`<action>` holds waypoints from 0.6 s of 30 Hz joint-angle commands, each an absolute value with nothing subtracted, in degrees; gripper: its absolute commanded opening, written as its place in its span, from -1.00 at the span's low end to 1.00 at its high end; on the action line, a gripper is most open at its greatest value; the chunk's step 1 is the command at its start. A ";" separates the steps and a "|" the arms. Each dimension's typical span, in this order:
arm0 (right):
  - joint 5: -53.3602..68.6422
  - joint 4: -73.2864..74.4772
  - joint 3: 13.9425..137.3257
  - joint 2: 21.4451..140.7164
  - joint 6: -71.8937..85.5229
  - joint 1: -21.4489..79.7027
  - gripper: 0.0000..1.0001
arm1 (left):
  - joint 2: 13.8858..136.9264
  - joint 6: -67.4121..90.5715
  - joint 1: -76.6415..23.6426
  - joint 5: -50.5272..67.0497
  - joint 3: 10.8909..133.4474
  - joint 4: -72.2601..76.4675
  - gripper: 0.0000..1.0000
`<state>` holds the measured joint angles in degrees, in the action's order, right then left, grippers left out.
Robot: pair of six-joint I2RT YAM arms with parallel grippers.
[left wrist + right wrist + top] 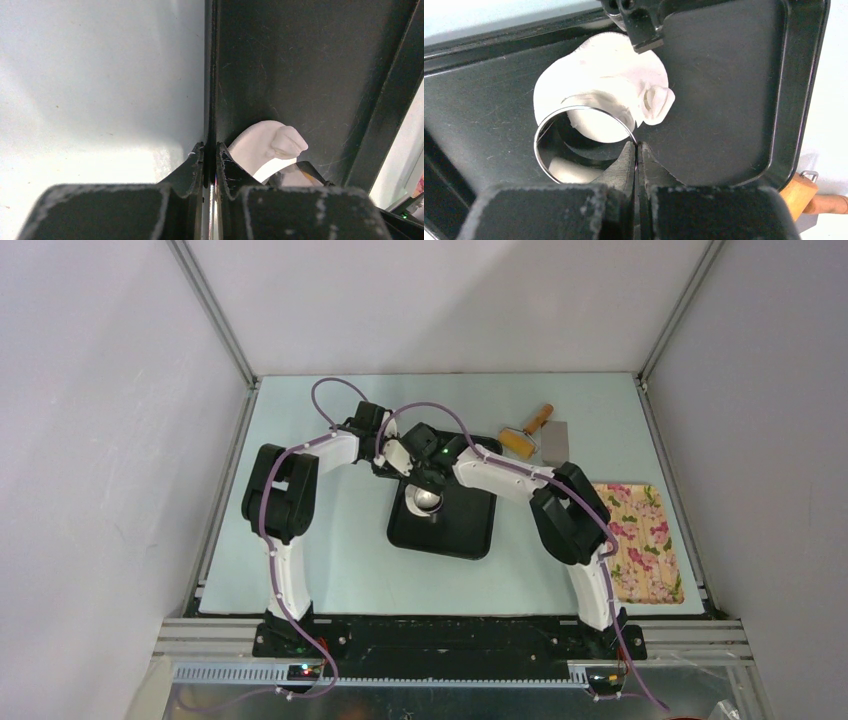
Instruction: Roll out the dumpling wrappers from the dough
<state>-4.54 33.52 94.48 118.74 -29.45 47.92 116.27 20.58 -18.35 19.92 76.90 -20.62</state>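
Pale blue-grey tabletop (330,540) bears a black rectangular tray (468,530) at centre frame. Left gripper (210,152) pinches the tray's rim, nearly closed. Right gripper (637,150) clamps tight on the wall of a round steel cup (584,150). Flattened white dough (609,70) lies on the tray just beyond those jaws, the cup overlapping its near edge.
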 commanded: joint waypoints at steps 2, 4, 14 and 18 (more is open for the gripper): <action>-6.33 33.73 94.72 119.76 -30.20 49.20 -1.00 | 117.39 21.09 -18.56 18.36 75.77 -20.95 -0.80; -6.63 34.42 95.45 120.52 -30.03 49.89 -1.00 | 117.42 21.14 -18.56 18.43 75.77 -20.91 -0.80; -10.47 40.49 105.14 128.02 -27.70 51.03 -1.00 | 117.16 21.22 -18.62 18.34 75.61 -20.88 -0.80; -11.17 44.47 107.97 129.50 -27.95 50.78 -1.00 | 116.95 21.14 -18.57 18.29 75.61 -20.88 -0.80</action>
<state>-9.15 41.95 104.55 126.34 -29.21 50.57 116.27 21.12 -16.80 21.23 76.66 -20.43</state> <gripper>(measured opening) 0.009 0.121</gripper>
